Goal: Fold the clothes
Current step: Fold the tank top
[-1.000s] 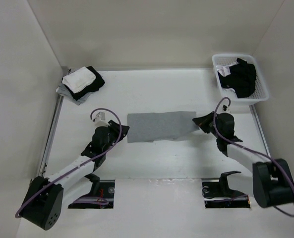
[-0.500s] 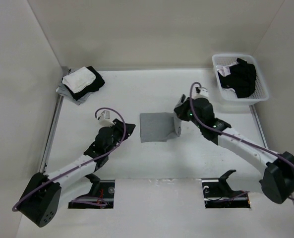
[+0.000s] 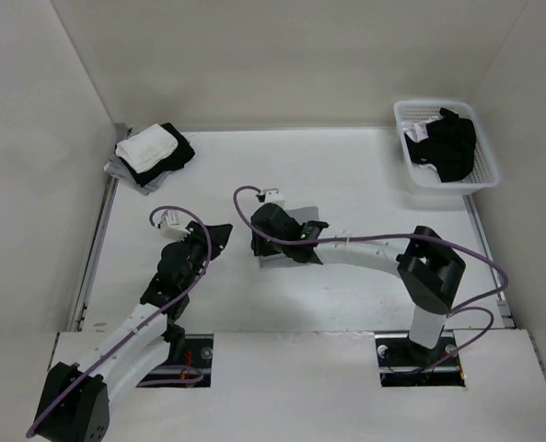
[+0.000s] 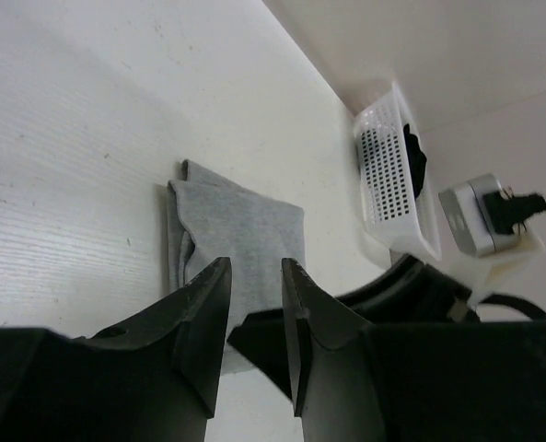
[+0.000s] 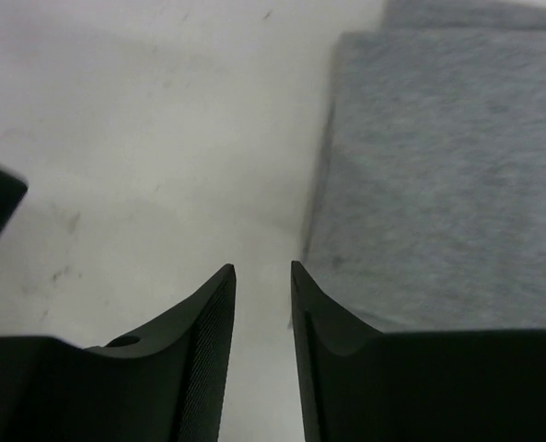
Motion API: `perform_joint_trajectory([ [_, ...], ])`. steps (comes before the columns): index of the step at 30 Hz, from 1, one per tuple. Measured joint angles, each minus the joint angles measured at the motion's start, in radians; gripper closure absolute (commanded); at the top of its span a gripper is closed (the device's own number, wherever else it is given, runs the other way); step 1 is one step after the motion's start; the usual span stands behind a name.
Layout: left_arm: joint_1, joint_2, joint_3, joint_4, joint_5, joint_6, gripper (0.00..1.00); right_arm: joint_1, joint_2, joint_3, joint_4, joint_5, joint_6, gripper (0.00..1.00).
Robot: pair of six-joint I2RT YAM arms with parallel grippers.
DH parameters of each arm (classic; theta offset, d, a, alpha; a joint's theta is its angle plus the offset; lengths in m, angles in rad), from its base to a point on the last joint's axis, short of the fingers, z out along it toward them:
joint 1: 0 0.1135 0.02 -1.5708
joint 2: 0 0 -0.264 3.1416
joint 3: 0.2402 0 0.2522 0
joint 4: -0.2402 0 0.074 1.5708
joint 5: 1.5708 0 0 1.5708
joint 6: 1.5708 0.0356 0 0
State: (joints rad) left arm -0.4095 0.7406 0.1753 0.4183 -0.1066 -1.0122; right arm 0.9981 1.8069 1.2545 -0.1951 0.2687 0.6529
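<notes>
Right gripper (image 5: 263, 272) hangs low over the bench (image 5: 144, 120) with its jaws parted by a narrow gap and nothing between them. Its tips sit just beside one edge of the tank top (image 5: 447, 166). The garment lies flat near the bench centre as a compact grey rectangle of stacked layers, largely hidden under the right wrist in the top view. Left gripper (image 4: 256, 272) hovers nearby, jaws partly open and empty, aimed at the same garment. Judged step: a crosswise fold is laid and the cloth lies free. The next move calls for lifting the right arm clear, then checking edge alignment; the soft knit may shift if brushed.
</notes>
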Motion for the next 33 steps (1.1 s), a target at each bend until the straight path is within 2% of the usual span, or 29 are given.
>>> perform_joint_trajectory([
  [4, 0.011, 0.01, 0.0, -0.003, 0.005, -0.002, 0.72, 0.024, -0.03, -0.006, -0.008, -0.029, -0.002, 0.67],
  [10, -0.092, 0.199, 0.048, 0.027, 0.004, 0.0, 0.73, -0.084, -0.245, -0.174, 0.084, -0.065, -0.008, 0.95],
  [14, -0.174, 0.332, 0.097, 0.072, -0.003, 0.01, 0.73, -0.197, -0.426, -0.39, 0.224, -0.075, -0.005, 0.99],
  [17, -0.191, 0.365, 0.102, 0.079, -0.026, 0.025, 0.71, -0.26, -0.583, -0.593, 0.326, -0.08, 0.006, 0.99],
  [20, -0.177, 0.364, 0.101, 0.066, -0.058, 0.053, 0.68, -0.338, -0.718, -0.77, 0.409, -0.085, 0.029, 0.92],
  [26, -0.097, 0.323, 0.101, -0.061, -0.124, 0.143, 0.63, -0.557, -0.921, -0.979, 0.496, -0.048, 0.077, 0.6],
  [28, -0.07, 0.31, 0.101, -0.111, -0.141, 0.17, 0.61, -0.615, -0.96, -1.0, 0.514, -0.039, 0.081, 0.55],
  [33, -0.008, 0.307, 0.105, -0.224, -0.157, 0.206, 0.6, -0.696, -0.98, -1.038, 0.57, -0.032, 0.092, 0.54],
])
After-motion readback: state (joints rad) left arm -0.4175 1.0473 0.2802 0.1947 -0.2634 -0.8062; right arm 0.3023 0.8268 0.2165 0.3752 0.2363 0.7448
